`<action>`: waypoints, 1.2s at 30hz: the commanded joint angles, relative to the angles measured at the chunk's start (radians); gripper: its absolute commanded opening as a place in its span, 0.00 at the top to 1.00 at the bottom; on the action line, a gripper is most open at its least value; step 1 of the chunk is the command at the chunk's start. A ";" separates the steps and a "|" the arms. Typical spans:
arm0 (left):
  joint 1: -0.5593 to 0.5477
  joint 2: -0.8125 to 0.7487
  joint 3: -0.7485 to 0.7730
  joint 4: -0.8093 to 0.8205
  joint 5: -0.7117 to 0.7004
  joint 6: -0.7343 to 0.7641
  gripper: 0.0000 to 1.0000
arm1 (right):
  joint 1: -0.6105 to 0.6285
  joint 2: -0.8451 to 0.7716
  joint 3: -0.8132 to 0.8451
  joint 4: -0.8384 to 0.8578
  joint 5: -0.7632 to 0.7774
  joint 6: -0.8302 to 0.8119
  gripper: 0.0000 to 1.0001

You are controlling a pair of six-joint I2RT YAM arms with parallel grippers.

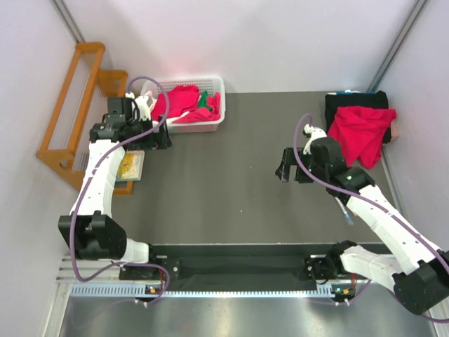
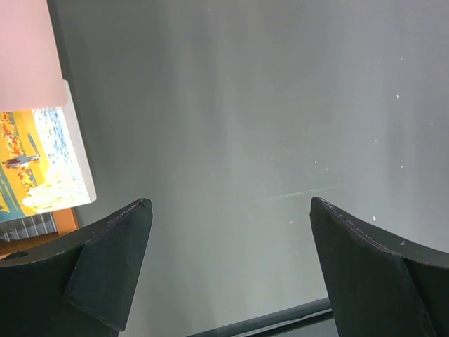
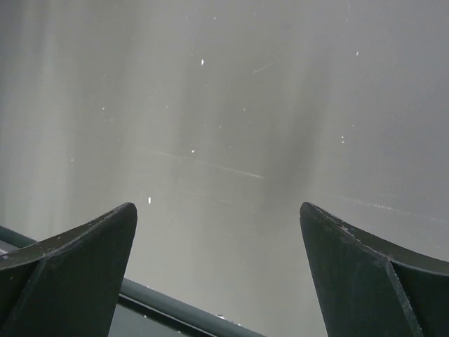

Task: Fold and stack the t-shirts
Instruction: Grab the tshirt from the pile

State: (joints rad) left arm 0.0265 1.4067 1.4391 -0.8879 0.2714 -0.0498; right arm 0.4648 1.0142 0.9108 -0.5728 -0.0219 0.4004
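Crumpled red t-shirts [image 1: 179,102] fill a white basket [image 1: 216,86] at the back left, with a small green cloth [image 1: 203,98] among them. Another red t-shirt [image 1: 361,133] lies bunched at the back right, partly over a black object [image 1: 354,102]. My left gripper [image 1: 158,138] hovers just in front of the basket, open and empty; the left wrist view shows its gripper [image 2: 230,203] over bare grey table. My right gripper [image 1: 295,172] hangs open left of the right-hand t-shirt, apart from it; the right wrist view shows its gripper [image 3: 217,207] with only table between the fingers.
An orange wooden rack [image 1: 74,105] stands along the left wall. A flat box with a yellow picture [image 1: 131,167] lies by the table's left edge and shows in the left wrist view as the yellow picture box [image 2: 42,161]. The dark grey table [image 1: 224,189] spreads between the arms.
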 commanded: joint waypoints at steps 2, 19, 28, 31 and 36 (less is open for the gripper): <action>-0.013 0.047 0.105 0.076 0.017 -0.001 0.01 | 0.017 -0.035 -0.013 0.033 0.001 -0.005 0.00; -0.177 0.707 0.890 -0.033 -0.195 0.010 0.01 | 0.054 -0.011 -0.047 0.145 -0.013 0.023 0.00; -0.094 0.920 1.035 0.027 -0.172 -0.025 0.01 | 0.057 0.053 -0.038 0.152 -0.036 0.008 0.00; -0.073 0.931 1.017 0.078 -0.140 -0.042 0.01 | 0.055 0.086 -0.033 0.166 -0.052 0.012 0.00; -0.065 0.968 1.024 0.093 -0.110 -0.044 0.01 | 0.055 0.122 -0.023 0.179 -0.067 0.026 0.00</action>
State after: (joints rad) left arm -0.0319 2.3646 2.4233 -0.8577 0.1234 -0.0784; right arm 0.5041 1.1221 0.8619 -0.4538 -0.0650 0.4152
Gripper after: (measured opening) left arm 0.989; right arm 0.996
